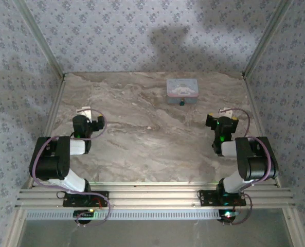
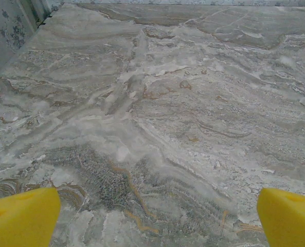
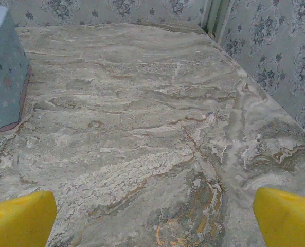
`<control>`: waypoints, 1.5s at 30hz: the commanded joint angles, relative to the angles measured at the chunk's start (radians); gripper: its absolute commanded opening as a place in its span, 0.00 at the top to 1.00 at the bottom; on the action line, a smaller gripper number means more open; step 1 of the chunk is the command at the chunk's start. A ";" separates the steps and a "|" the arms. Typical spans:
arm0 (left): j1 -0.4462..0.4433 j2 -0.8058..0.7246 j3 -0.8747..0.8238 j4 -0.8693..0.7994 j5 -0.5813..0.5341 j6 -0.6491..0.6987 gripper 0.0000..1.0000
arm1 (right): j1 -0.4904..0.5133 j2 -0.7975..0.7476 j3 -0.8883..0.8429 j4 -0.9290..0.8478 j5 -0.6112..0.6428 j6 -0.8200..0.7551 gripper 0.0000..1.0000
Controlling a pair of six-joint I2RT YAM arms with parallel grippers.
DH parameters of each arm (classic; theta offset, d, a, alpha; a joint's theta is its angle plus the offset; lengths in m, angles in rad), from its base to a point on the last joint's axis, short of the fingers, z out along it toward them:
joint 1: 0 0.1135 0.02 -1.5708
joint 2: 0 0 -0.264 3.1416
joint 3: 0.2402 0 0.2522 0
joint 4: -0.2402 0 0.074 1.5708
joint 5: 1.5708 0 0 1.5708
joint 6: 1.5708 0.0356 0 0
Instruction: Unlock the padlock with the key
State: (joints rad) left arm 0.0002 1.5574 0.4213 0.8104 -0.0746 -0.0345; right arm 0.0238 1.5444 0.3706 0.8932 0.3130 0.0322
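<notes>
The tiny teal padlock (image 1: pixel 182 102) hangs at the front face of a pale blue tin box (image 1: pixel 182 88) near the table's far edge, right of centre. The key is out of view. My left gripper (image 1: pixel 87 118) hovers over the left part of the marble table, open, its yellow fingertips (image 2: pixel 21 218) wide apart over bare marble. My right gripper (image 1: pixel 222 117) sits at the right side, below and to the right of the tin, and is open too. In the right wrist view a corner of the tin (image 3: pixel 3 72) stands at the far left, well away from the gripper (image 3: pixel 155 216).
The marble table (image 1: pixel 142 139) is walled on three sides by patterned panels with metal corner posts (image 1: pixel 257 46). Both arm bases stand on the aluminium rail (image 1: pixel 152 198) at the near edge.
</notes>
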 commanded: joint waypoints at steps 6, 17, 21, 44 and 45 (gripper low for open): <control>0.009 -0.024 -0.007 0.003 0.013 0.012 0.02 | -0.007 -0.021 -0.009 -0.011 -0.008 -0.014 0.00; 0.009 -0.024 -0.008 0.003 0.013 0.012 0.02 | -0.007 -0.021 -0.009 -0.011 -0.008 -0.014 0.00; 0.010 -0.023 -0.007 0.003 0.012 0.012 0.02 | -0.007 -0.021 -0.009 -0.011 -0.008 -0.014 0.00; 0.006 -0.124 0.237 -0.506 0.083 0.005 0.02 | 0.009 -0.079 0.032 -0.131 -0.064 -0.059 0.00; 0.003 -0.127 0.266 -0.549 0.097 -0.001 0.02 | 0.024 -0.110 0.077 -0.243 -0.041 -0.066 0.00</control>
State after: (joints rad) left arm 0.0048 1.4677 0.6052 0.4549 -0.0254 -0.0280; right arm 0.0280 1.4937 0.3840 0.7990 0.2802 0.0086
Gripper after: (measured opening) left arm 0.979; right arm 0.999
